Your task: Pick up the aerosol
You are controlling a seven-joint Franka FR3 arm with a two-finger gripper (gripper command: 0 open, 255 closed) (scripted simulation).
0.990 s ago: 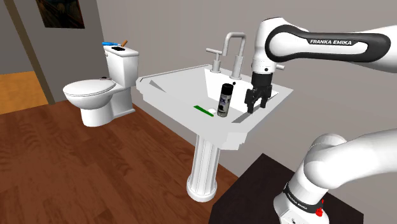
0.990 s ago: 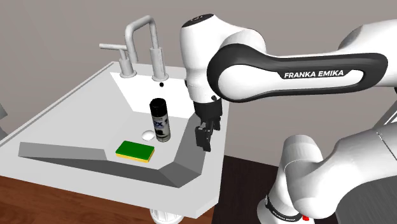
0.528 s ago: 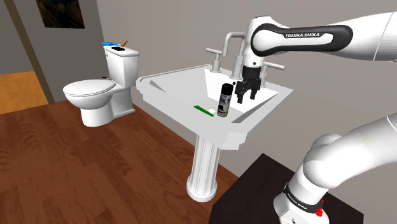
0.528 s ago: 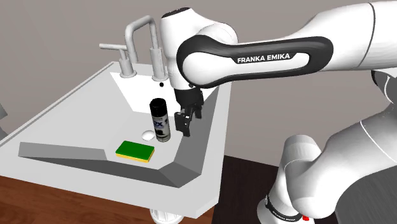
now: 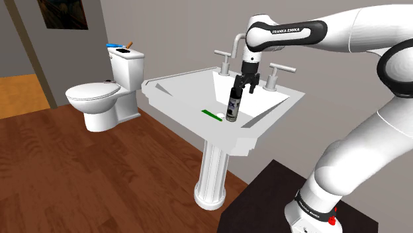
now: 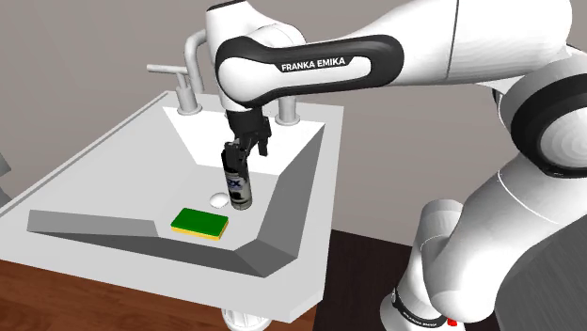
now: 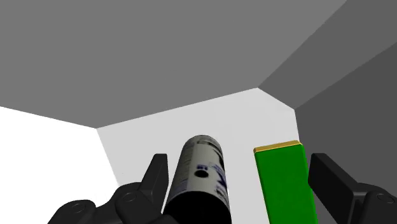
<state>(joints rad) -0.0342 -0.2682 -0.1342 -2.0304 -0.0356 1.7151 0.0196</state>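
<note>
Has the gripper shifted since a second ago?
Yes. In the shoulder view the gripper went left from the right rim of the sink to just above the aerosol.

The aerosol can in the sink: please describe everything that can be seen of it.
The aerosol can is a slim cylinder with a black cap and a pale grey label carrying dark print. It stands upright on the floor of the white sink basin, beside a green sponge, apart from it. The open hand hangs over its top: in the wrist view the can sits between the two fingers, close to one, and they do not clasp it.
</note>
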